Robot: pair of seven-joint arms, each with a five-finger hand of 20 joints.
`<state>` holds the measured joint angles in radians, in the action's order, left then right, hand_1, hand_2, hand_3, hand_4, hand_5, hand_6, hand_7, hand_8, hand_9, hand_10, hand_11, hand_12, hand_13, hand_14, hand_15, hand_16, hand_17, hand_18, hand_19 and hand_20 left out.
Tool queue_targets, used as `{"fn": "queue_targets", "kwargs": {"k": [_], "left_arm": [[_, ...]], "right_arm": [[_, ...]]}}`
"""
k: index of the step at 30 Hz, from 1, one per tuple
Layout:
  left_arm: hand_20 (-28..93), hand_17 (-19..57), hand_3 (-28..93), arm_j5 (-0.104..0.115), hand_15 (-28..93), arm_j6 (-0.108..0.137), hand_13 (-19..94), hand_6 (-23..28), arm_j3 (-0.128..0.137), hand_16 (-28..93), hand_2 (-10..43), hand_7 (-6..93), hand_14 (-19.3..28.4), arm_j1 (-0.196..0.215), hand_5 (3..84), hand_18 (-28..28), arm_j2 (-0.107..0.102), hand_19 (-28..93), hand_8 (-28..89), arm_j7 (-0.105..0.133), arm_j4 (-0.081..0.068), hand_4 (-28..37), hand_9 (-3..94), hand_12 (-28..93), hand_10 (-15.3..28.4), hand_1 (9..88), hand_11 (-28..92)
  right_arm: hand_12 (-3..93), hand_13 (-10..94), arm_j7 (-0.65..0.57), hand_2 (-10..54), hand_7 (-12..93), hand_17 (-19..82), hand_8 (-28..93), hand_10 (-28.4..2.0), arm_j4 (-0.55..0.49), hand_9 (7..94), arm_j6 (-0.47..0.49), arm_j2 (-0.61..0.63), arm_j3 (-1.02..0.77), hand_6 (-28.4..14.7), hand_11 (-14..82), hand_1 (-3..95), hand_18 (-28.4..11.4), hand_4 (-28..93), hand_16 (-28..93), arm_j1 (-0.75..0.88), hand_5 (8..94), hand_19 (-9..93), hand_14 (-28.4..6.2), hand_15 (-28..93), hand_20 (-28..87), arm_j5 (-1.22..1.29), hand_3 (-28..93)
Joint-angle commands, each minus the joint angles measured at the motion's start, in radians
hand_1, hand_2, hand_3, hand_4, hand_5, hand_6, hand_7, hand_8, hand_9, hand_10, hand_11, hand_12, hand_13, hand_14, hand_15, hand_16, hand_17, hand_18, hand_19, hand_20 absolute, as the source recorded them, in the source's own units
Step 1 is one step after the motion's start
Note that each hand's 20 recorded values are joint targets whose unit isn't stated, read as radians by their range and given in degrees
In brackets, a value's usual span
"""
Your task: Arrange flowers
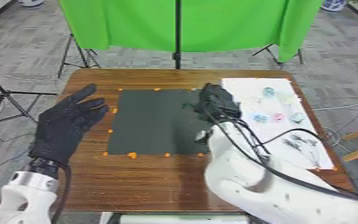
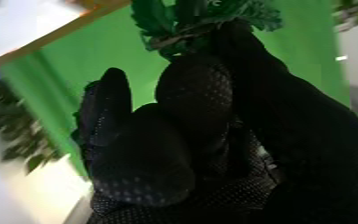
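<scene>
Your right hand [image 1: 216, 102], at the right edge of black mat [image 1: 153, 125], pinches 1 green sprig [image 2: 186, 35]: likely light, bendy; grip below leaves [image 2: 156, 18]. Left hand [image 1: 67, 120] relaxed, left of mat.

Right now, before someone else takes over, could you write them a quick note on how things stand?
Right hand: pinching green leaves by the dark mat's right edge.
Left hand: open, holding nothing, on the table's left side.
On the white sheet, at right: what look like small flowers.
Done: leaves in hand.
Left: probably placing the leaves, then arranging the flowers.
</scene>
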<state>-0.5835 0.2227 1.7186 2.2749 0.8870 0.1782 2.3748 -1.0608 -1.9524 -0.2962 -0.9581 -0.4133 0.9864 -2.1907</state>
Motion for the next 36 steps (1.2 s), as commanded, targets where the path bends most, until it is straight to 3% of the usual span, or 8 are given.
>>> {"fn": "queue_targets", "kwargs": {"k": [1, 5, 13, 21, 22, 25, 33, 36], "left_arm": [[15, -11.1, 79, 0.008, 49, -0.010, 22, 9.2, -0.015, -8, 6.4, 16.1, 28.1, -0.071, 36.5, 23.7, -0.053, 53, -10, 0.046, -0.004, -20.6, 33.4, 12, 21.6, 23.8, 29], [16, -10.8, 79, 0.013, 50, -0.023, 22, 9.3, -0.028, -8, 6.3, 16.2, 28.3, -0.120, 36.5, 24.1, -0.087, 54, -10, 0.079, -0.011, -20.6, 33.5, 12, 21.7, 23.8, 29], [17, -10.2, 79, 0.012, 50, -0.054, 23, 9.4, -0.095, -8, 6.3, 16.1, 28.3, -0.274, 36.7, 24.4, -0.129, 56, -10, 0.055, -0.034, -20.6, 33.8, 12, 21.6, 24.0, 29], [18, -10.1, 79, 0.014, 50, -0.076, 23, 9.4, -0.139, -8, 6.3, 16.1, 28.3, -0.310, 36.7, 24.4, -0.131, 55, -10, 0.068, -0.040, -20.6, 33.9, 12, 21.7, 23.9, 29], [18, -10.1, 79, 0.018, 50, -0.071, 23, 9.4, -0.149, -8, 6.3, 16.1, 28.3, -0.311, 36.7, 24.4, -0.157, 55, -10, 0.111, -0.040, -20.7, 33.9, 12, 21.7, 23.9, 29], [18, -10.1, 79, 0.023, 50, -0.059, 23, 9.4, -0.148, -8, 6.3, 16.1, 28.3, -0.284, 36.7, 24.4, -0.170, 55, -10, 0.157, -0.032, -20.7, 33.9, 12, 21.7, 24.0, 29], [18, -10.1, 79, 0.027, 50, -0.069, 23, 9.4, -0.155, -8, 6.3, 16.1, 28.3, -0.287, 36.6, 24.4, -0.177, 55, -10, 0.180, -0.036, -20.6, 33.9, 12, 21.8, 23.9, 29], [18, -10.1, 79, 0.033, 50, -0.062, 23, 9.4, -0.167, -8, 6.3, 16.1, 28.3, -0.286, 36.6, 24.4, -0.191, 55, -10, 0.215, -0.035, -20.6, 33.9, 12, 21.8, 24.0, 29]], "right_arm": [[27.5, 89, 0.039, -9.5, 28, 45, 23, -12.4, 0.132, 86.1, -0.010, -0.199, 0.147, -6.1, 58.2, 53.1, -23.5, -20, 21, -0.270, 88.6, 93, -6.3, 76, 22, 0.126, 75], [27.5, 89, 0.008, -9.5, 28, 45, 23, -12.4, 0.225, 86.1, -0.047, -0.266, 0.278, -6.1, 58.2, 53.1, -23.4, -20, 21, -0.400, 88.6, 93, -6.3, 76, 22, 0.230, 75], [27.4, 89, -0.062, -9.5, 28, 45, 22, -12.3, 0.360, 86.0, -0.076, -0.356, 0.379, -6.0, 58.2, 53.0, -23.2, -20, 21, -0.501, 88.6, 93, -6.1, 76, 22, 0.404, 75], [26.1, 89, -0.075, -9.5, 28, 45, 20, -12.0, 0.372, 85.7, -0.090, -0.394, 0.449, -5.6, 58.8, 54.2, -22.7, -23, 21, -0.503, 88.0, 93, -5.7, 75, 22, 0.473, 73], [26.0, 89, -0.075, -9.5, 28, 45, 20, -11.9, 0.372, 85.6, -0.117, -0.398, 0.489, -5.5, 58.8, 54.4, -22.7, -24, 21, -0.545, 87.9, 93, -5.6, 75, 22, 0.500, 73], [25.7, 89, -0.059, -9.5, 28, 45, 18, -11.8, 0.369, 85.5, -0.126, -0.405, 0.520, -5.4, 58.8, 54.9, -22.5, -25, 21, -0.554, 88.0, 93, -5.6, 75, 22, 0.513, 72], [24.7, 89, -0.078, -9.5, 27, 45, 13, -11.3, 0.375, 87.1, -0.171, -0.409, 0.540, -3.7, 57.5, 54.4, -21.9, -28, 20, -0.562, 88.5, 93, -5.6, 74, 21, 0.528, 71], [24.7, 89, -0.081, -9.5, 26, 45, 11, -11.2, 0.382, 87.4, -0.159, -0.411, 0.561, -3.5, 57.2, 54.0, -21.8, -28, 20, -0.574, 88.8, 93, -5.6, 74, 21, 0.539, 71]]}}
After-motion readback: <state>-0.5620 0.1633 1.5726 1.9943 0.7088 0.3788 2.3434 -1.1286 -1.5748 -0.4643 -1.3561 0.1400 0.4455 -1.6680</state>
